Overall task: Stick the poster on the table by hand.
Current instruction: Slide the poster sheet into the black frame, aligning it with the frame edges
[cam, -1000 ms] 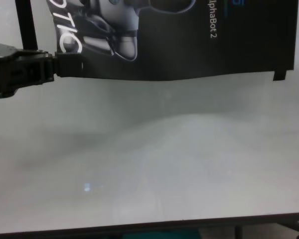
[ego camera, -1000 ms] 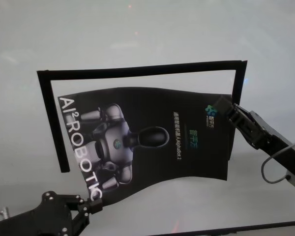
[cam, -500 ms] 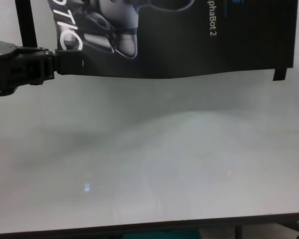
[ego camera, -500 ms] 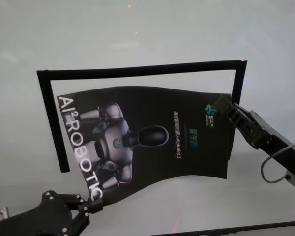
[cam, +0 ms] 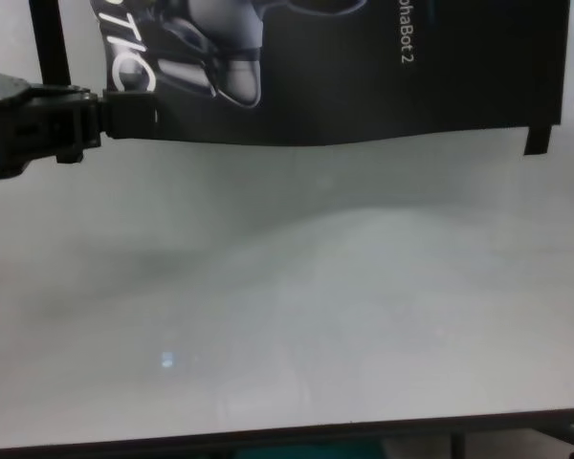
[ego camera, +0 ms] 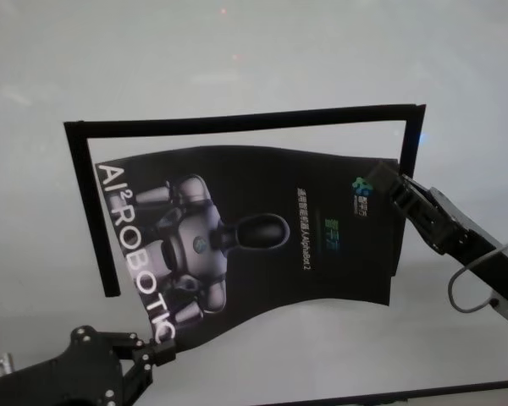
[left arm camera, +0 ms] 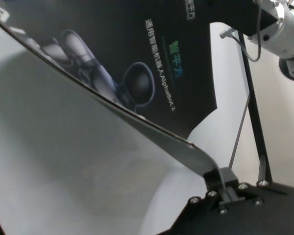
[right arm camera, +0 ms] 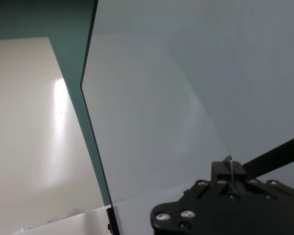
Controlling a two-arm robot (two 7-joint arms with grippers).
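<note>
2 grippers hold the poster (ego camera: pixel 262 245) by opposite corners above the table (ego camera: pixel 237 59), so the sheet sags and ripples between them instead of lying flat. Around it, narrow black tape strips (ego camera: pixel 237 120) mark 3 sides of a frame on the tabletop: a long far strip, a left strip running toward the robot and a shorter right one; the poster's left part overlaps the inside of that outline. The left gripper (ego camera: pixel 158 351), near the table's front edge, is clamped on the near left corner by the big white letters; the left wrist view shows its fingers (left arm camera: pixel 224 182) pinching the thin edge, the sheet curving away like a bent blade. The right gripper (ego camera: pixel 388 188) is clenched on the far right corner, beside the small coloured logo, its black segmented body and a looping grey cable trailing off to the right. The poster is glossy black with a grey-white robot figure and small "AlphaBot 2" text. The table is plain, pale grey-white and smooth, faintly reflective, with a thin dark front edge (cam: pixel 268 442).
</note>
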